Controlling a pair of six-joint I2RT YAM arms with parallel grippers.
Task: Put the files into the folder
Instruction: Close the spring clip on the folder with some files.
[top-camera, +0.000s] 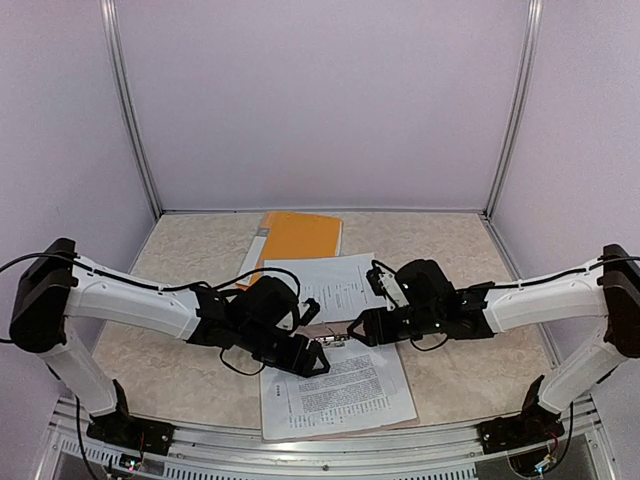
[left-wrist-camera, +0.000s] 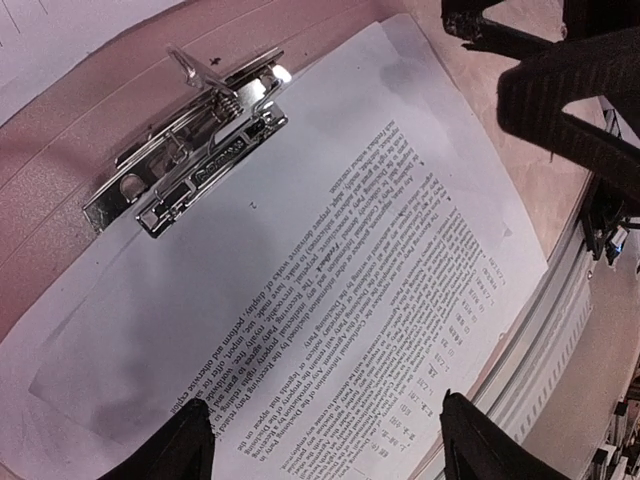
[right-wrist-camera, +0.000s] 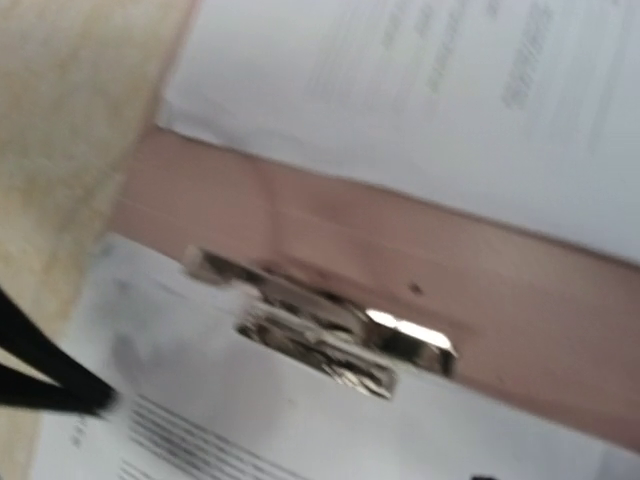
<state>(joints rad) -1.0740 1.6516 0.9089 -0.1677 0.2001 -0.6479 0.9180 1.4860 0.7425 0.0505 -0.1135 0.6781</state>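
Note:
A taupe folder (top-camera: 400, 420) lies open near the front edge, its cover (left-wrist-camera: 60, 150) pinkish in the left wrist view. One of the files (top-camera: 335, 390), a printed white sheet (left-wrist-camera: 380, 260), lies on it with its top edge at the metal clip (left-wrist-camera: 190, 140) (right-wrist-camera: 330, 335). More white files (top-camera: 340, 285) lie behind it. My left gripper (top-camera: 310, 360) (left-wrist-camera: 325, 440) hovers open over the printed sheet, its fingertips (left-wrist-camera: 175, 445) wide apart with nothing between them. My right gripper (top-camera: 355, 330) (left-wrist-camera: 535, 65) hangs just above the clip, fingers apart and empty.
An orange folder (top-camera: 295, 235) lies at the back of the beige table (top-camera: 180, 370). The metal rail (left-wrist-camera: 545, 340) of the table's near edge runs just beyond the printed sheet. Lilac walls enclose the table on three sides. The right wrist view is blurred.

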